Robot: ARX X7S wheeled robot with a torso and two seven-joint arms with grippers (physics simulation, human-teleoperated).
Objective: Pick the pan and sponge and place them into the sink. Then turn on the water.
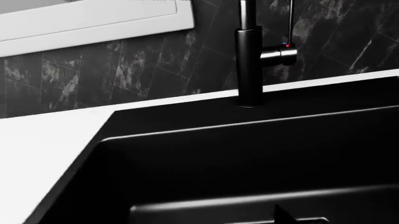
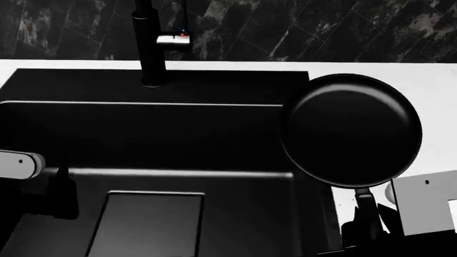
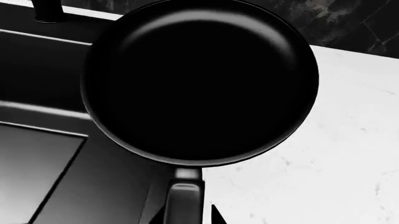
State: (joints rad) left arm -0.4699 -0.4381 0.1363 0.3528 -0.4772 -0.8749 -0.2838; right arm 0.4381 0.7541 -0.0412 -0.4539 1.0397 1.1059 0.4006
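Note:
The black pan (image 2: 350,128) is held level, partly over the right edge of the sink (image 2: 143,139) and partly over the white counter. My right gripper (image 2: 364,227) is shut on its thin handle (image 3: 184,196), with a finger on each side in the right wrist view (image 3: 185,215). My left gripper (image 2: 61,195) hangs low inside the left part of the sink. It is a dark shape and its jaws do not show clearly. Only one dark fingertip (image 1: 283,214) shows in the left wrist view. The sponge is not in view.
A black faucet (image 2: 150,43) with a chrome side lever (image 2: 175,38) stands behind the sink; it also shows in the left wrist view (image 1: 249,65). White countertop (image 2: 435,85) surrounds the basin. A dark marble tile wall (image 2: 321,27) is behind.

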